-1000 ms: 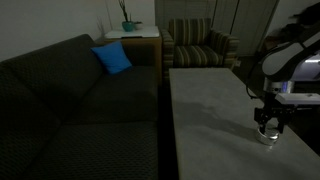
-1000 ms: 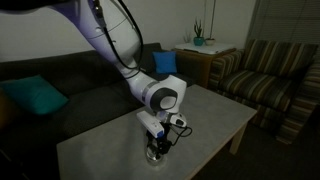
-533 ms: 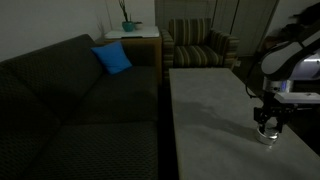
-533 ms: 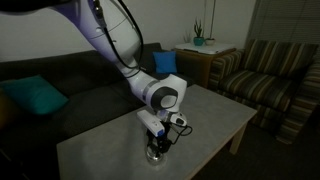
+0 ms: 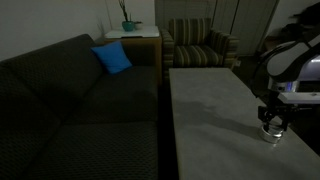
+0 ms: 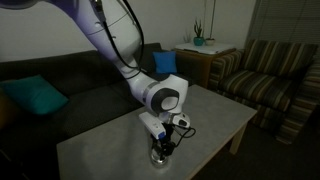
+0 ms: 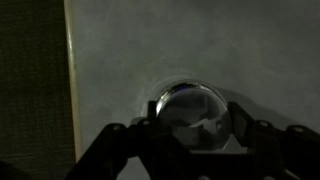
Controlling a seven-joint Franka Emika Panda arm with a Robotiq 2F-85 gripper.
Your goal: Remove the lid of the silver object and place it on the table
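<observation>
The silver object (image 5: 272, 136) is a small shiny round container near the front end of the long pale mottled table (image 5: 205, 110), also seen in an exterior view (image 6: 157, 158). My gripper (image 5: 272, 123) points straight down onto it, as the exterior view from the other side shows (image 6: 162, 149). In the wrist view the round reflective lid (image 7: 190, 98) sits between my fingers (image 7: 160, 108), one against each side of its rim. My gripper (image 7: 198, 110) looks shut on the lid. The container's body below the lid is hidden in the wrist view.
A dark sofa (image 5: 70, 95) with a blue cushion (image 5: 112, 58) runs along the table's long side. A striped armchair (image 5: 200, 45) and a side table with a plant (image 5: 130, 30) stand at the far end. The table edge (image 7: 70, 90) lies left of the lid.
My gripper has shifted slightly along the table at the same height over the silver object. The container stays on the tabletop.
</observation>
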